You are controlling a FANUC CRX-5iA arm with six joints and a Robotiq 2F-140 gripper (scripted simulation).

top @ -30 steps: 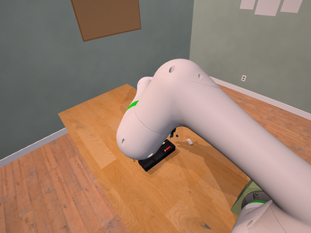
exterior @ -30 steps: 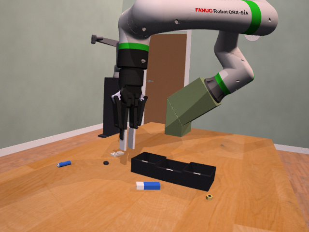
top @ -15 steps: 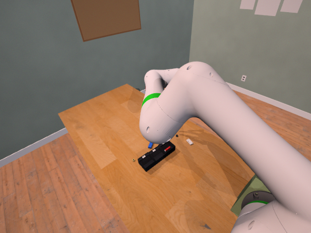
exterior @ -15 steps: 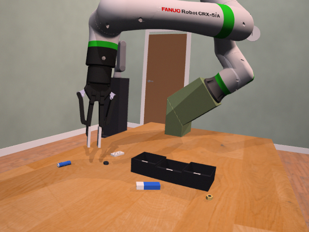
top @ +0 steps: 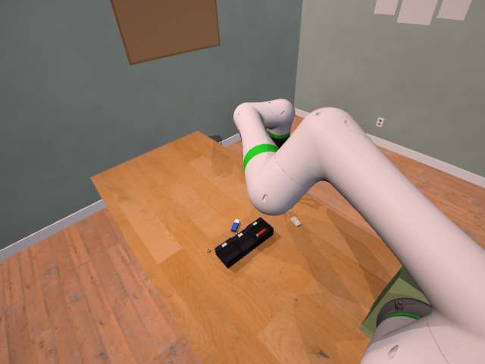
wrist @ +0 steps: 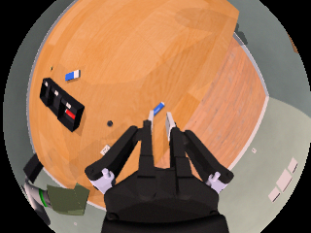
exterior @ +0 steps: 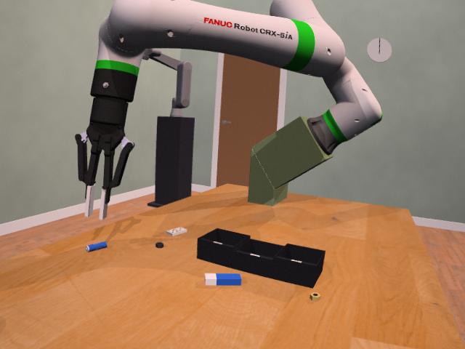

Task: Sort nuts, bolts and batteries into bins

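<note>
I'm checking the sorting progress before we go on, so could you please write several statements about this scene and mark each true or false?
1. The hand hangs above the table, with nothing between its fingers. True.
2. The small blue cylindrical battery lies inside the black three-compartment bin. False: it lies on the wooden table, left of the bin, near the hand.
3. A red object lies in an end compartment of the bin. True.
4. The brass hexagonal nut sits in the middle compartment. False: it lies on the table outside the bin.
5. The blue and white rectangular block lies on the table beside the bin. True.
</note>
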